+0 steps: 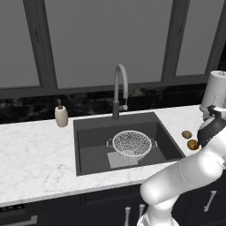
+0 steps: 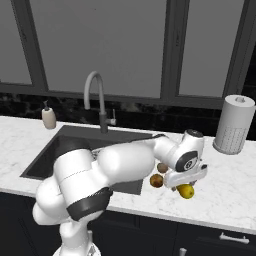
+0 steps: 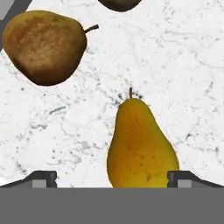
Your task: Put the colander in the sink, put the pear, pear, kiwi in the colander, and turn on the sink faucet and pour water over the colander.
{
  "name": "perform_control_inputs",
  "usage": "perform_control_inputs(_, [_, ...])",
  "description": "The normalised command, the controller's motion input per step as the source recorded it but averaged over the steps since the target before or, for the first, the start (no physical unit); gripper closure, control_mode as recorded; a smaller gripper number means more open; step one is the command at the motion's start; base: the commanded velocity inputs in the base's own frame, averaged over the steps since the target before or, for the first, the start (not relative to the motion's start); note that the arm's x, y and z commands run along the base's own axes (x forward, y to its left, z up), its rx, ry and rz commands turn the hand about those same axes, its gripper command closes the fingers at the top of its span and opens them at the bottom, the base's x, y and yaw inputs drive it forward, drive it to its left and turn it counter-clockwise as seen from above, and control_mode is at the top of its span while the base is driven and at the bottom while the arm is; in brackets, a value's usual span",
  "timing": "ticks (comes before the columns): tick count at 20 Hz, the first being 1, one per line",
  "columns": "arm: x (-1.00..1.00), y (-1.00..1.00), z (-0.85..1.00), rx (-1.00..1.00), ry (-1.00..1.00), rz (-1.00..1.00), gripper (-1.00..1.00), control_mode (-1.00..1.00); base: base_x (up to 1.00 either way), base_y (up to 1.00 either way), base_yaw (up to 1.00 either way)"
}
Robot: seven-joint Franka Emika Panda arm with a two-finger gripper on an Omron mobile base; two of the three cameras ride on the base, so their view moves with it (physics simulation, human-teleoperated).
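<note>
With the colander (image 1: 132,144) already sitting mid-frame in the sink (image 1: 88,141), we are reaching for fruit — our gripper (image 3: 112,177) hanging wide open astride the yellow pear (image 3: 140,144) at lower centre — needing to descend and close.

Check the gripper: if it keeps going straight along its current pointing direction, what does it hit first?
Most likely the yellow pear. The hand view has it lying between the two open fingertips, right ahead of the gripper, with the marble counter under it. How much gap remains is hard to judge.
</note>
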Motion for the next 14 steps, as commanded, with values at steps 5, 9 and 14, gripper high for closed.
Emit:
perform_control_inputs(5, [0.00, -0.03, -0.77, 0.00, -0.02, 0.01, -1.00, -1.00, 0.00, 0.00, 0.00])
perform_control_inputs(9, [0.00, -0.23, -0.80, 0.00, -0.17, 0.00, -1.00, -1.00, 0.00, 0.00, 0.00])
perform_control_inputs(14, [0.00, -0.07, -0.74, 0.00, -0.17, 0.00, -1.00, -1.00, 0.00, 0.00, 0.00])
